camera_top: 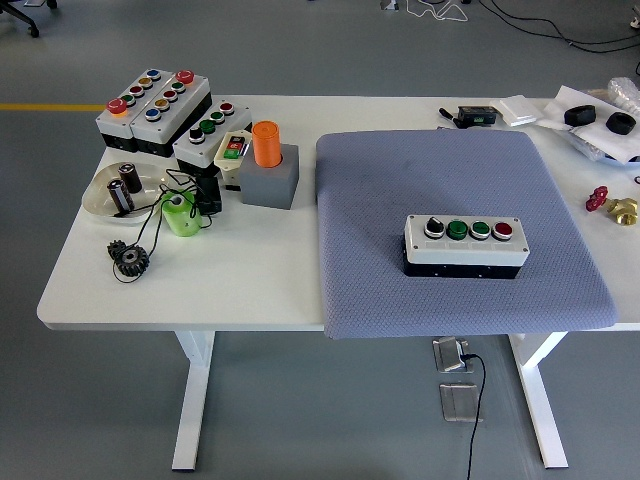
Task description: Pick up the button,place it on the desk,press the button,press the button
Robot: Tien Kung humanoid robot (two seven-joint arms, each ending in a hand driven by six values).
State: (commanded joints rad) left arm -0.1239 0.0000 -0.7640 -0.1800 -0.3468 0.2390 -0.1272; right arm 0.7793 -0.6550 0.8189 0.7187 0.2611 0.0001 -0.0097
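A white and black button box (465, 245) lies on the grey-blue mat (380, 180) on the right half of the white table (250, 280). It has a black knob, two green buttons and a red button on top. Neither of my hands is in view. Nothing touches the box.
At the back left stand several more button boxes (155, 105), a grey block with an orange cylinder (268, 165), a shallow dish (105, 195) with small parts, a green cup (180, 215) and black gears (128, 258). Small black, white, red and brass items (600, 125) lie at the right edge.
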